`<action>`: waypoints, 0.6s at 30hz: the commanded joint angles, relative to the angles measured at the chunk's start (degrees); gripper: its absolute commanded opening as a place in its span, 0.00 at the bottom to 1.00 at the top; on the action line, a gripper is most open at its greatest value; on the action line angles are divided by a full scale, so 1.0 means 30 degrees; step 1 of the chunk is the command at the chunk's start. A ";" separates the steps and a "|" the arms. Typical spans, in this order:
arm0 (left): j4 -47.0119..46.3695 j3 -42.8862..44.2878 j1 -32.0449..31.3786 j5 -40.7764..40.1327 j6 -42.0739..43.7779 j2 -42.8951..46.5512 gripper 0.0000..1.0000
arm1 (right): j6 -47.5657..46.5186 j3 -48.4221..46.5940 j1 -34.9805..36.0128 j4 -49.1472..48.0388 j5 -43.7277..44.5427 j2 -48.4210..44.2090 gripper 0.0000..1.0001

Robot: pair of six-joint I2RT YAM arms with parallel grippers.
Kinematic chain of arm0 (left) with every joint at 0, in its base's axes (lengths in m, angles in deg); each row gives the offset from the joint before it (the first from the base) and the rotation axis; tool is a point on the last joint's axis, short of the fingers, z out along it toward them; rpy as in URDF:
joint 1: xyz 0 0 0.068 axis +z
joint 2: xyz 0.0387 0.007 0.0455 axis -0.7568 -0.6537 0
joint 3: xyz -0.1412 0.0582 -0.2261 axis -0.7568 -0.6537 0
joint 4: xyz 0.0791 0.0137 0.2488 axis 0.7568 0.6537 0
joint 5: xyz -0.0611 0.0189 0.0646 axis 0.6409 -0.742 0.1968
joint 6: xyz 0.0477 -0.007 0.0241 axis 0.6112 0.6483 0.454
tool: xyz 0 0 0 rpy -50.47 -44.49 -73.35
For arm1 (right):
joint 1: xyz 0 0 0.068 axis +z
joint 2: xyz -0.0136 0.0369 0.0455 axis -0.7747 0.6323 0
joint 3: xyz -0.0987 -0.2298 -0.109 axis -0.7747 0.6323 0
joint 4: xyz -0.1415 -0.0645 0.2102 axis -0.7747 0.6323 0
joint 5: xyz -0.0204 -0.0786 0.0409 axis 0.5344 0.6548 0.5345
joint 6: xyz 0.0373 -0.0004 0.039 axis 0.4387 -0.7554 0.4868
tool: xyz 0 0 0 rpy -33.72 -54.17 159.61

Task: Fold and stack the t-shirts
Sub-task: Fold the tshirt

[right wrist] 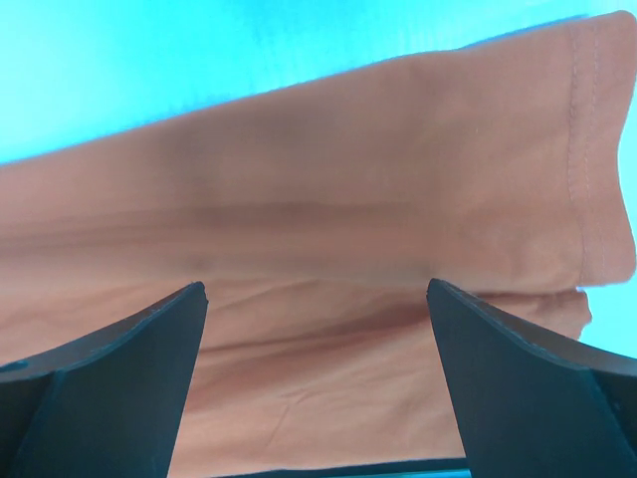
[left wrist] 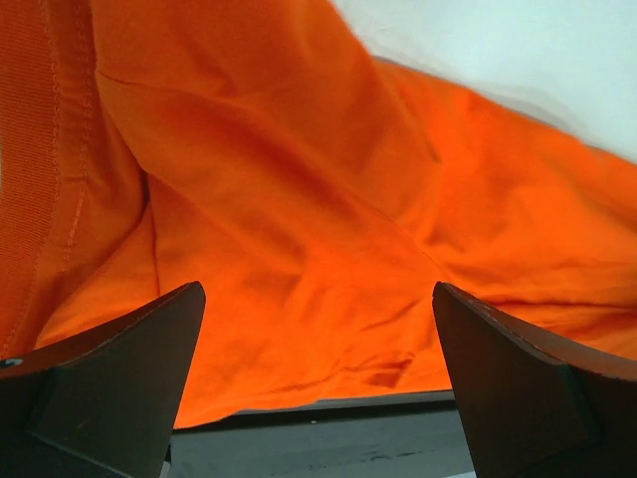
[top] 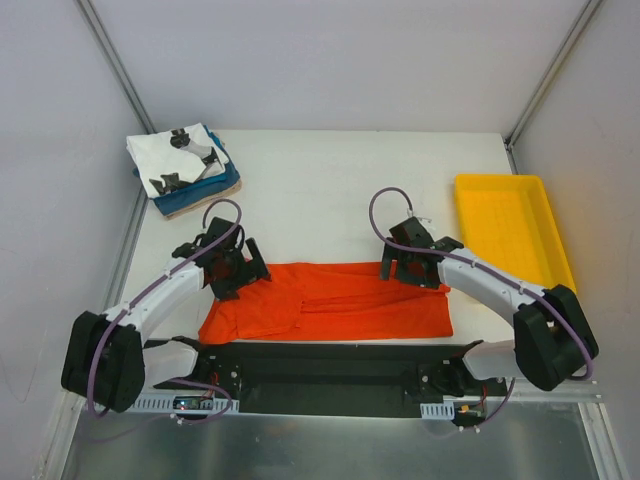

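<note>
The orange-red t-shirt lies folded into a long band along the near table edge. My left gripper is open, hovering over the shirt's left end; the cloth fills its wrist view between the spread fingers. My right gripper is open over the shirt's upper right edge; its wrist view shows the cloth washed-out tan, with the hem at right. A stack with the white black-printed tee on a blue tee sits at the back left. The tan tee shows at the bottom of that stack.
A shallow yellow plastic tray stands at the right side of the white table. The black arm mounting rail runs along the near edge. Grey walls enclose the table on the left, back and right.
</note>
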 commanded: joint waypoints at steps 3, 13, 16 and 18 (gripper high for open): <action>-0.1101 -0.0477 -0.0052 -0.0392 -0.0273 -0.2756 0.99 | -0.0937 0.0290 -0.2751 -0.1796 -0.3549 0.2251 0.97; -0.2183 0.2241 0.0739 -0.0780 -0.0098 -0.7911 0.99 | -0.1143 0.0408 -0.3810 -0.1799 -0.5667 0.3604 0.97; -0.2273 0.5490 0.0710 -0.0049 0.0195 -1.0986 0.99 | -0.1026 0.1020 -0.3781 -0.1534 -0.6045 0.2550 0.97; -0.2244 0.8564 0.0710 0.0451 0.0603 -1.3622 0.99 | -0.0822 0.1577 -0.3694 -0.1562 -0.7444 0.1267 0.98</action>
